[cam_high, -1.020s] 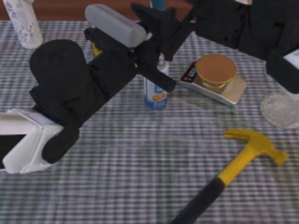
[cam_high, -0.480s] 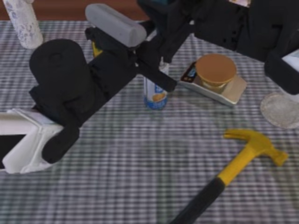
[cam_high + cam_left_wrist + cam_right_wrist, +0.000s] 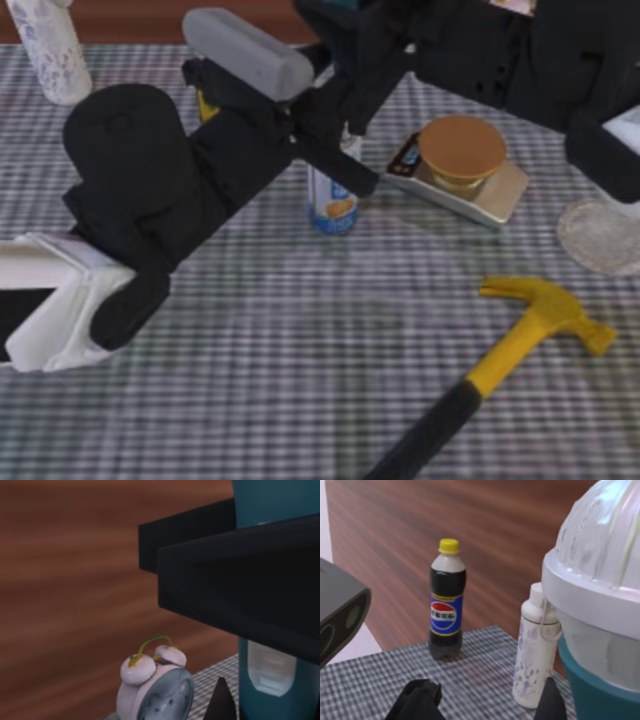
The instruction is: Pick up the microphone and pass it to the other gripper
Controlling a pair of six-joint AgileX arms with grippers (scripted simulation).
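— Where's the microphone (image 3: 270, 500)?
— Raised near the table's far edge — teal handle pinched by the right gripper (image 3: 345, 60).
— And the left gripper (image 3: 300, 125)?
— Also at the microphone; I cannot tell how its jaws stand.

Across the top view, our open room is the lower left and bottom centre of the tabletop (image 3: 250, 380) — bare checked cloth with nothing standing on it. The lower right is barred by the hammer (image 3: 500, 365), lying diagonally from the bottom edge up toward the right. In the centre a small white bottle (image 3: 333, 200) stands upright, with the gold-topped scale (image 3: 460, 165) just right of it, leaving only a narrow gap between them. Our left arm (image 3: 150, 200) fills the left half — its bulk blocks any pass there. A white patterned bottle (image 3: 50, 50) holds the upper-left corner, and a clear round dish (image 3: 600, 235) sits at the right edge.
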